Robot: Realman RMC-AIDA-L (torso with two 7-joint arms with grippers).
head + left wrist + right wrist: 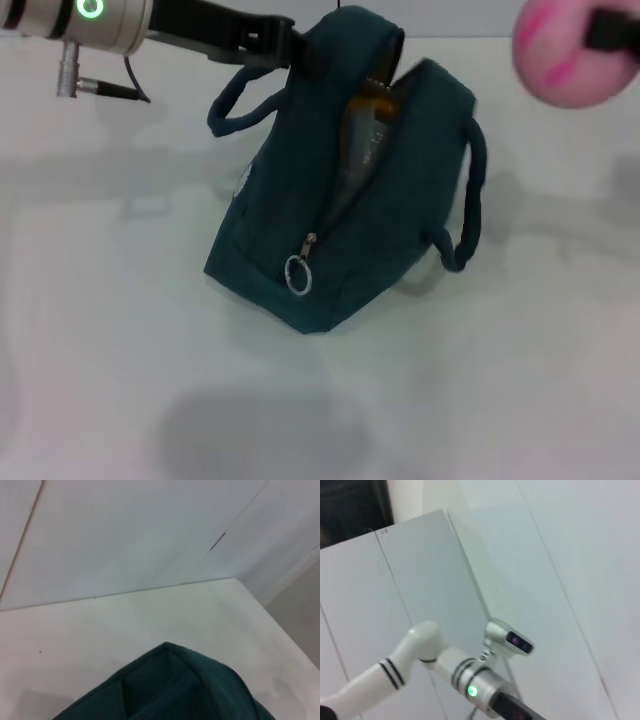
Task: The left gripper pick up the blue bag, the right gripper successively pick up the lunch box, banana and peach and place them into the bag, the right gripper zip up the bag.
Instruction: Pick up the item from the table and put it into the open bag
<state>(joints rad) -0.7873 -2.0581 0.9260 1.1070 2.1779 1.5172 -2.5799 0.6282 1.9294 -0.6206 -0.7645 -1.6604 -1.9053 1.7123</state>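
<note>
The blue bag (350, 200) stands at the centre of the tabletop (120, 330) in my head view, its zipper open along the top and the silver ring pull (298, 274) hanging at the near end. Something yellowish shows through the opening; I cannot tell what it is. The left hand (290, 45) comes in from ten o'clock and is clamped on the bag's upper edge, holding the mouth up. The peach (570, 55) is at two o'clock, raised above the surface, held in the right hand (612, 30), of which I see only a dark part at the frame edge.

Risks, in my judgement: the opening is narrow, so the peach could catch on the rim and roll off across the tabletop; a slip of the left hand would let the mouth sag closed before the drop.

The tabletop is plain white and matte. The left wrist view shows its far edge meeting pale wall panels (150, 530).
</note>
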